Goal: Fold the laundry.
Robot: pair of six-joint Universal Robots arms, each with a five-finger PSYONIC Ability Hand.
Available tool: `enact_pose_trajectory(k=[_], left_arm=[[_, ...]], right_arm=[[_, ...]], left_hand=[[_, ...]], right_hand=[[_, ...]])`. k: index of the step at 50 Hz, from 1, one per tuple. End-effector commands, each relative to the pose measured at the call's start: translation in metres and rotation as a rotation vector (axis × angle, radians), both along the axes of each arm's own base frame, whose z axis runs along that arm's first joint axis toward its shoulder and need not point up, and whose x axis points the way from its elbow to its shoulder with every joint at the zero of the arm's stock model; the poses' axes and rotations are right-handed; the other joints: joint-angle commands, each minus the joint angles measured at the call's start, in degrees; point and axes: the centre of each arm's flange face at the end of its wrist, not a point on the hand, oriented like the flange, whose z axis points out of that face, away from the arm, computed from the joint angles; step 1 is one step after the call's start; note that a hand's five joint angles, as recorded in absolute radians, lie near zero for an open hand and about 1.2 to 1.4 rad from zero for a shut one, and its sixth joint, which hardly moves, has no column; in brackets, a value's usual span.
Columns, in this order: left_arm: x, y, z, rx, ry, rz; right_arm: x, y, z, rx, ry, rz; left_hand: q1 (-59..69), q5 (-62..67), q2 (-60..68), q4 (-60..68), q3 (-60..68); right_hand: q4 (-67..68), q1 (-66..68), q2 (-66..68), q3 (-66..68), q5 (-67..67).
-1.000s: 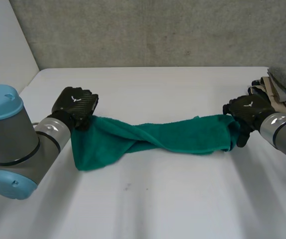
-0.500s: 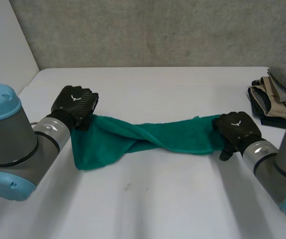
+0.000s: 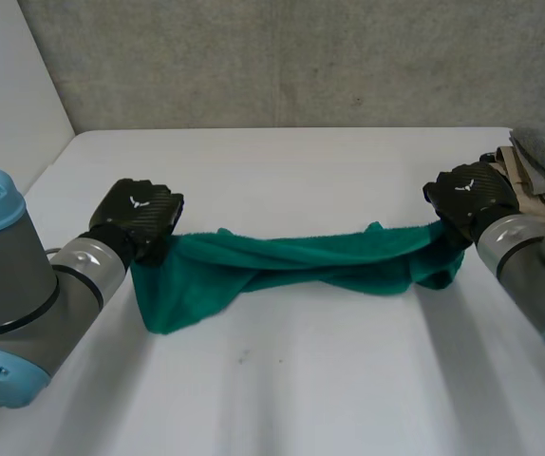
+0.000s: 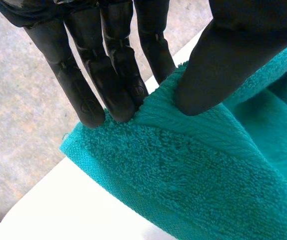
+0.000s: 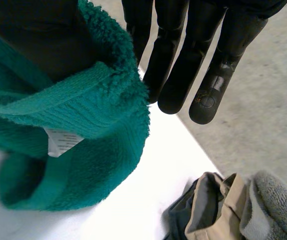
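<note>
A green towel [image 3: 301, 256] hangs twisted and stretched between my two hands, sagging onto the white table [image 3: 301, 380] near its left end. My left hand [image 3: 140, 211] holds the towel's left end. In the left wrist view, its straight fingers [image 4: 113, 75] pinch the hem of the towel [image 4: 183, 175] against the thumb. My right hand [image 3: 467, 193] holds the right end just above the table. In the right wrist view, a towel [image 5: 83, 100] corner with a white label is bunched over the thumb and against the fingers [image 5: 183, 60].
A stack of folded clothes [image 3: 538, 166], grey on beige and dark pieces, sits at the table's right edge just beyond my right hand, and lies past the fingertips in the right wrist view [image 5: 233, 210]. A grey wall runs behind the table.
My right hand has closed on the towel's right end and drawn it up and to the right. The towel has gone tauter, and my left hand has shifted a little at the same height.
</note>
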Motion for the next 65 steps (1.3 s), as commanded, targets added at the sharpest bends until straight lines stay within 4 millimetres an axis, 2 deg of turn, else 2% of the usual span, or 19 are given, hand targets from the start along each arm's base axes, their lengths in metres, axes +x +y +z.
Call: enact_pose_trajectory(k=[1, 8, 12, 14, 15, 16, 18, 19, 20, 23, 25, 29, 32, 41, 45, 50, 55, 59, 65], left_arm=[[-0.001, -0.006, -0.016, 0.060, -0.033, 0.000], [-0.016, -0.054, -0.032, -0.001, -0.104, 0.004], [-0.023, -0.097, -0.008, -0.171, -0.127, 0.028], [-0.028, -0.122, 0.026, -0.351, -0.099, 0.050], [-0.028, -0.129, 0.039, -0.413, -0.083, 0.061], [-0.030, -0.139, 0.066, -0.541, -0.033, 0.084], [-0.031, -0.145, 0.091, -0.662, 0.028, 0.103], [-0.032, -0.146, 0.101, -0.715, 0.061, 0.110], [-0.032, -0.144, 0.129, -0.827, 0.144, 0.132], [-0.023, -0.135, 0.167, -0.946, 0.258, 0.173], [-0.019, -0.131, 0.172, -0.944, 0.286, 0.187], [-0.010, -0.132, 0.147, -0.859, 0.259, 0.196], [-0.006, -0.131, 0.113, -0.757, 0.210, 0.199], [0.000, -0.094, 0.002, -0.403, 0.061, 0.169], [0.004, -0.079, -0.031, -0.301, 0.018, 0.160], [0.007, -0.072, -0.048, -0.248, -0.002, 0.155], [0.008, -0.071, -0.054, -0.234, -0.009, 0.157], [0.008, -0.070, -0.055, -0.228, -0.011, 0.155], [0.008, -0.069, -0.056, -0.225, -0.012, 0.155]], right_arm=[[-0.004, 0.013, -0.005, 0.289, 0.189, 0.065], [0.009, -0.030, -0.003, 0.152, 0.201, 0.057], [0.021, -0.072, 0.023, -0.110, 0.133, 0.033], [0.026, -0.087, 0.045, -0.264, 0.096, 0.021], [0.031, -0.100, 0.069, -0.433, 0.050, 0.010], [0.032, -0.105, 0.082, -0.520, 0.023, 0.002], [0.034, -0.112, 0.107, -0.695, -0.030, -0.015], [0.034, -0.113, 0.135, -0.865, -0.079, -0.031], [0.034, -0.112, 0.146, -0.928, -0.097, -0.034], [0.036, -0.108, 0.163, -1.037, -0.128, -0.032], [0.037, -0.108, 0.160, -1.012, -0.125, -0.025], [0.037, -0.107, 0.138, -0.901, -0.102, -0.012], [0.036, -0.104, 0.118, -0.811, -0.093, -0.001], [0.028, -0.071, 0.021, -0.396, -0.066, 0.064], [0.022, -0.058, -0.014, -0.223, -0.077, 0.075], [0.021, -0.054, -0.054, -0.038, -0.149, 0.049], [0.007, -0.062, -0.078, 0.115, -0.294, -0.037], [0.000, -0.068, -0.084, 0.176, -0.402, -0.091], [-0.009, -0.075, -0.084, 0.221, -0.505, -0.151]], left_hand=[[15.8, 13.9, 11.7, 11.2, 12.0], [15.8, 13.9, 11.7, 11.2, 12.0], [15.8, 13.9, 11.7, 11.2, 12.0], [15.8, 13.9, 11.7, 11.2, 12.0], [15.8, 13.9, 11.7, 11.2, 12.0], [15.8, 13.9, 11.7, 11.2, 12.0], [15.8, 13.9, 11.7, 11.2, 12.0], [15.8, 13.9, 11.7, 11.2, 12.0], [15.8, 13.9, 11.7, 11.2, 12.0], [15.8, 13.9, 11.7, 11.2, 12.0], [15.8, 13.9, 11.7, 11.2, 12.0], [15.8, 13.9, 11.7, 11.2, 12.0], [15.8, 13.9, 11.7, 11.2, 12.0], [15.8, 13.9, 11.7, 11.2, 12.0], [15.8, 13.9, 11.7, 11.2, 12.0], [15.8, 13.9, 11.7, 11.2, 12.0], [15.8, 13.9, 11.7, 11.2, 12.0], [15.8, 13.9, 11.7, 11.2, 12.0], [15.8, 13.9, 11.7, 11.2, 12.0]], right_hand=[[12.0, 23.3, 12.8, 12.3, 13.3], [12.0, 23.3, 12.8, 12.3, 13.3], [12.0, 23.3, 12.8, 12.3, 13.3], [12.0, 23.3, 12.8, 12.3, 13.3], [12.0, 23.3, 12.8, 12.3, 13.3], [12.0, 23.3, 12.8, 12.3, 13.3], [12.0, 23.3, 12.8, 12.3, 13.3], [12.0, 23.3, 12.8, 12.3, 13.3], [12.0, 23.3, 12.8, 12.3, 13.3], [12.0, 23.3, 12.8, 12.3, 13.3], [12.0, 23.3, 12.8, 12.3, 13.3], [12.0, 23.3, 12.8, 12.3, 13.3], [12.0, 23.3, 12.8, 12.3, 13.3], [12.0, 23.3, 12.8, 12.3, 13.3], [12.0, 23.3, 12.8, 12.3, 13.3], [12.0, 23.3, 12.8, 12.3, 13.3], [-21.0, -9.7, -20.2, -20.7, -19.7], [-33.8, -22.5, -33.0, -33.5, -32.5], [-38.6, -27.3, -37.8, -38.3, -37.2]])
